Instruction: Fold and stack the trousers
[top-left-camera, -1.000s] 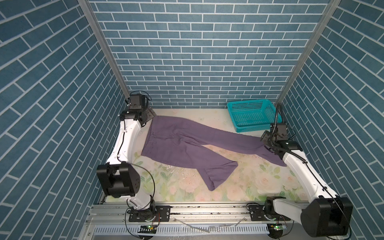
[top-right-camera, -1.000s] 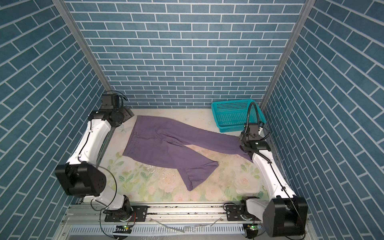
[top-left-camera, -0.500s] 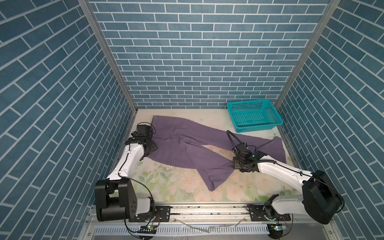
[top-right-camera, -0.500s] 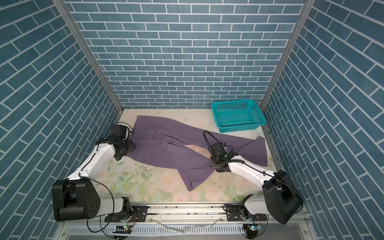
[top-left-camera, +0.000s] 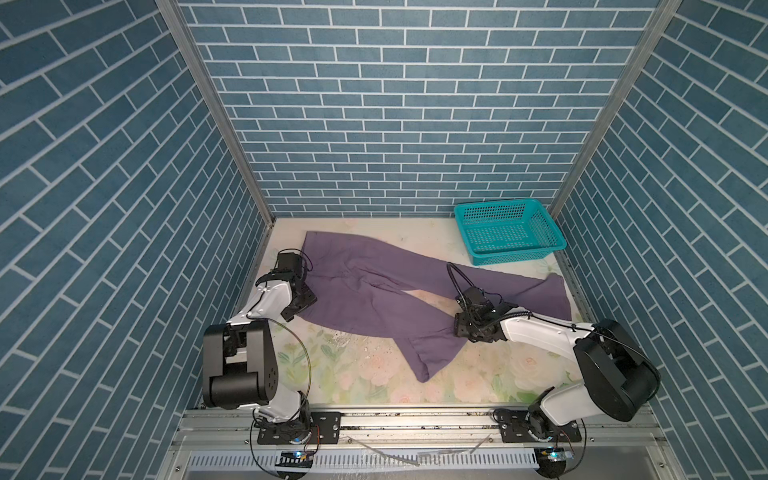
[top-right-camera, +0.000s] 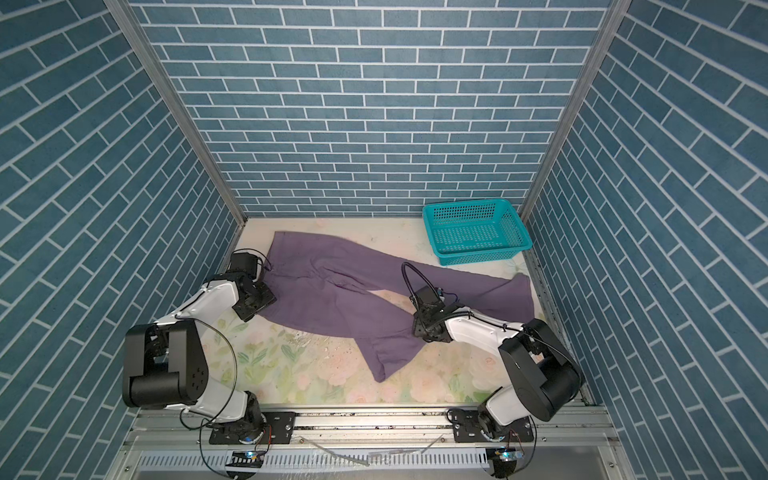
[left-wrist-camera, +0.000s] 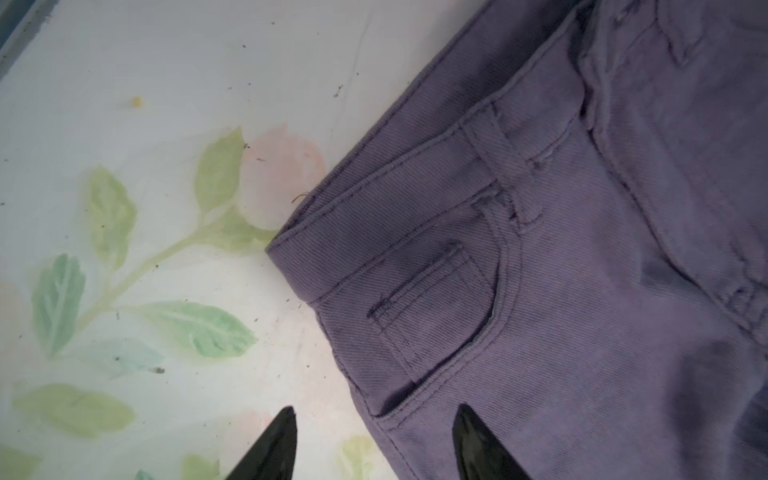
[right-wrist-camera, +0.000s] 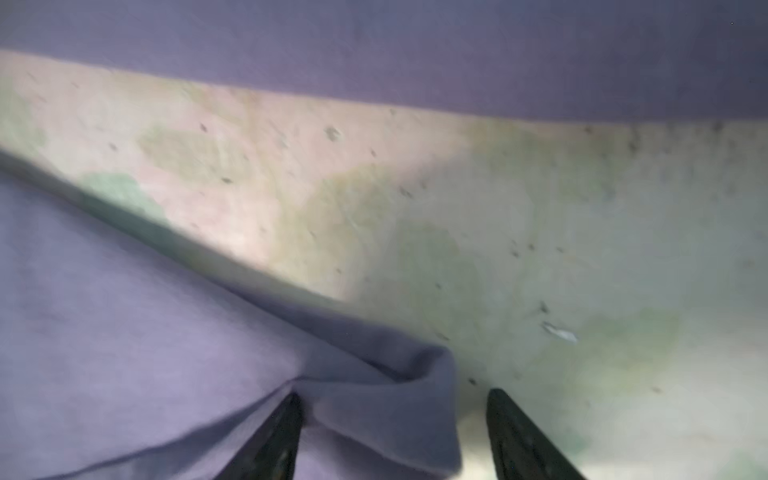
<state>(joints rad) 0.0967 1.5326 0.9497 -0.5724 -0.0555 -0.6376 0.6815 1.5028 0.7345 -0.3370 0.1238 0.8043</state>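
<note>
Mauve trousers (top-left-camera: 357, 291) lie spread on the floral table (top-left-camera: 365, 374), waistband toward the left arm. Left gripper (left-wrist-camera: 376, 413), jaws apart, straddles the hip edge. Right gripper (right-wrist-camera: 392, 401), jaws apart, brackets a bunched leg fold; neither is clamped.

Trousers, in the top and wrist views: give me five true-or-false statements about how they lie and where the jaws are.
1. The trousers lie unfolded on the table. True.
2. The trousers are partly inside the teal basket. False: they lie wholly outside it.
3. The left jaws stand apart, astride the side edge near the pocket. True.
4. The right jaws sit at the waistband. False: they stand apart around a fold at the edge of the nearer leg.
5. The legs lie stacked. False: they splay, with bare table between them.
</note>
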